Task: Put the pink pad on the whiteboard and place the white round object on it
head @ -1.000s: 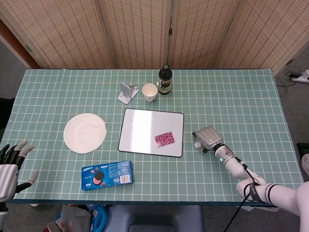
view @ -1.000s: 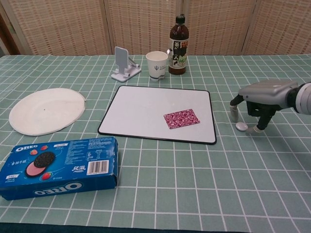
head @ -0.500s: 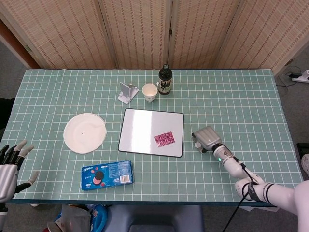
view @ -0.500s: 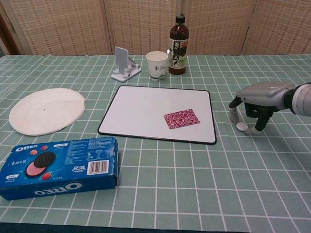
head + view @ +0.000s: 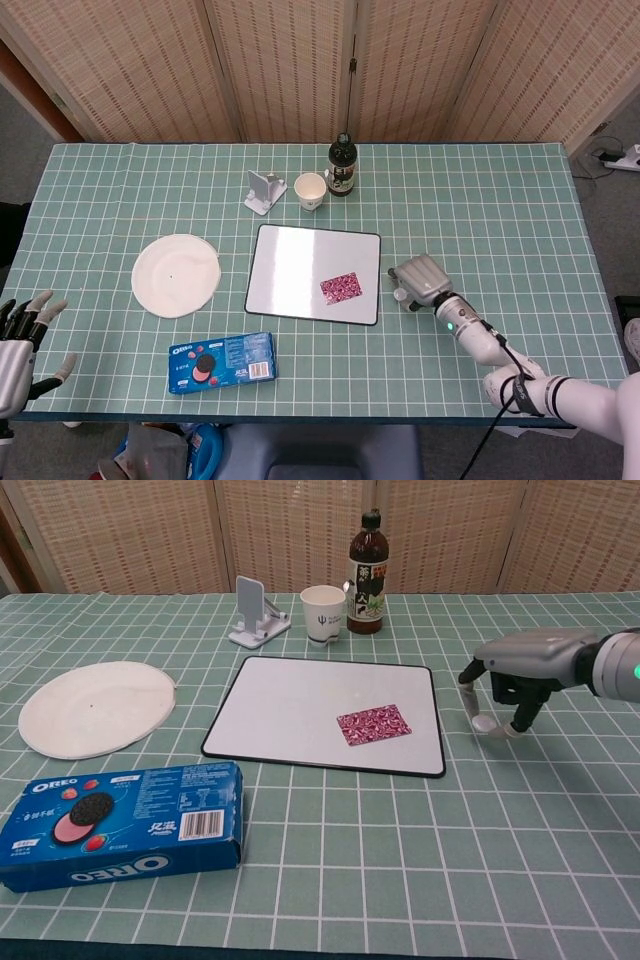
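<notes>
Pink against the white, the pad [image 5: 373, 724] already lies flat on the whiteboard [image 5: 300, 705], toward its right near corner, well inside the black frame. Just off the whiteboard's right edge I have my right hand [image 5: 515, 675] raised off the green checked tablecloth [image 5: 400, 840], its fingers curled downward and pinching the white round object [image 5: 484, 723], which hangs clear of the cloth and has not yet crossed over the whiteboard. Behind the whiteboard's far edge stand a white phone stand [image 5: 257, 611], a paper cup [image 5: 322, 613] and a dark bottle [image 5: 368, 573] with a label, in a row from left to right. To the whiteboard's left rests a white round plate [image 5: 97, 706], and nearer me than the plate lies a blue Oreo box [image 5: 118, 823]. My left hand [image 5: 18, 345] sits far to the left of the whiteboard at the table's near corner, empty, with its fingers spread apart.
</notes>
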Robot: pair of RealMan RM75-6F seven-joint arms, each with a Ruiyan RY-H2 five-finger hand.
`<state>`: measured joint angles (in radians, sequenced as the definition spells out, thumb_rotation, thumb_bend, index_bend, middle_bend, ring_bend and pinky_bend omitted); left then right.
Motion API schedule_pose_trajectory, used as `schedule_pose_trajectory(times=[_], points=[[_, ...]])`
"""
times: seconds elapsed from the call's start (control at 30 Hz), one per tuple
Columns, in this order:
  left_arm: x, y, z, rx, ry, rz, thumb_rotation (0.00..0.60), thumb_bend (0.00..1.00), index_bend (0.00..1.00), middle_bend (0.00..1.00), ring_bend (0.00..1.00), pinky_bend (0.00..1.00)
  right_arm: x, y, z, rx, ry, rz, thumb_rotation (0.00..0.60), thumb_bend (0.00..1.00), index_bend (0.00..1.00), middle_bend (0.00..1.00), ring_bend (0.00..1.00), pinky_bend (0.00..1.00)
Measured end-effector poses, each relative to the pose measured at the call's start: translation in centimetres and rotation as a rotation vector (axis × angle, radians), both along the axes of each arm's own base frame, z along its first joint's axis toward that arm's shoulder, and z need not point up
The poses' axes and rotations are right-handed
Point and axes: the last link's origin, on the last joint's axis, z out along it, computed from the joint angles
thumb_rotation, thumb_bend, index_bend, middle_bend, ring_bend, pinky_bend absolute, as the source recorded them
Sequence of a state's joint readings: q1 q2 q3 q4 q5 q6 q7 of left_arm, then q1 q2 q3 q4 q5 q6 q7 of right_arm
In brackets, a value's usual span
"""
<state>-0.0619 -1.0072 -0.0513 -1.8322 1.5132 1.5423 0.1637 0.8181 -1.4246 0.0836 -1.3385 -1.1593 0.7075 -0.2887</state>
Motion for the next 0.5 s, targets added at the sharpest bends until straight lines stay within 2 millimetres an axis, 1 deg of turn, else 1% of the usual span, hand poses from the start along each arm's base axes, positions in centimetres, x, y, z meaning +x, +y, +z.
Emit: schedule_pose_trajectory(times=[0.2,0.3,0.4,0.5], points=[[0.1,-0.1,0.1,0.003,0.001,-0.003,0.600,0.29,0.16,0.09,0.12,0.03,3.7,-0.7,-0.1,0.010,-0.029,0.066,0.600,0.27,0.48,0.96,1.00,1.00],[0.0,-0.1,0.3,0.007,0.004,0.001,0.600,0.29,0.16,0.09,0.12,0.03,5.2,-1.1,-0.3,0.017,-0.030,0.087,0.600,0.27,0.48,0.96,1.00,1.00],[0.0,-0.2,0.3,0.006,0.005,0.004,0.600,0.29,0.16,0.09,0.12,0.03,6.3,-1.4,-0.7,0.025,-0.024,0.103,0.600,0.27,0.48,0.96,1.00,1.00],[-0.1,-0.2,0.3,0.005,0.006,0.006,0.600,0.29,0.16,0.09,0.12,0.02,7.1,-1.6,-1.1,0.034,-0.013,0.106,0.600,0.27,0.48,0.96,1.00,1.00]])
